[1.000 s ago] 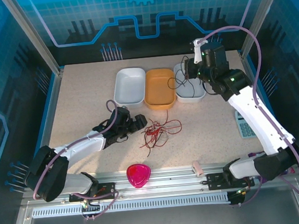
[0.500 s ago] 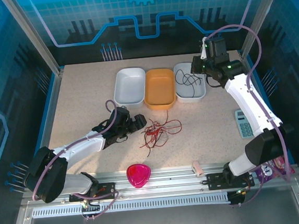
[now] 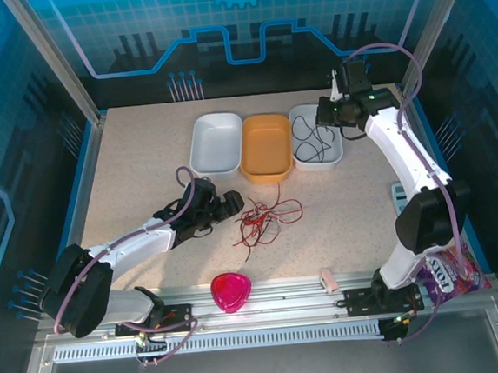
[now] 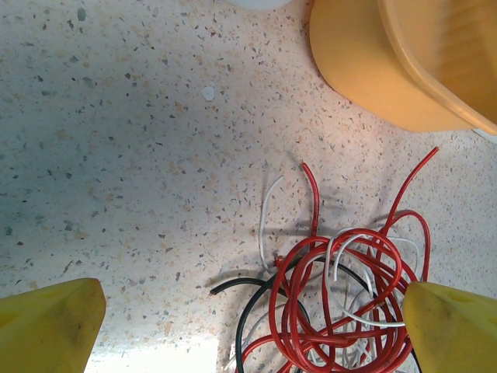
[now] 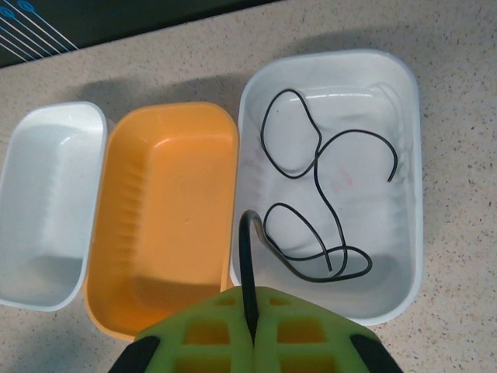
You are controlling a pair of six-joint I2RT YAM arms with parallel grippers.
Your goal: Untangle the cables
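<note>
The thin black cable (image 5: 246, 256) is lying looped in the white plastic tray (image 5: 411, 140), one end pinched in the tightly closed right gripper (image 5: 252, 315); pulling away unreleased is risking dragging it out. The red, black and whitish tangle (image 4: 334, 303) is sitting on the speckled tabletop (image 4: 116, 155) between the left gripper's (image 3: 230, 204) fully spread, empty jaws, inviting a multi-strand grab.

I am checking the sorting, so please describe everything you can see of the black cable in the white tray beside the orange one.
The black cable is one thin, smooth, flexible strand, looking like insulated wire. Most of it lies in loose open curves on the floor of the white tray, beside the orange tray, one free end near the right wall. Its other end rises from the tray, pinched between the shut fingers of the right gripper. No other cable touches it.
</note>
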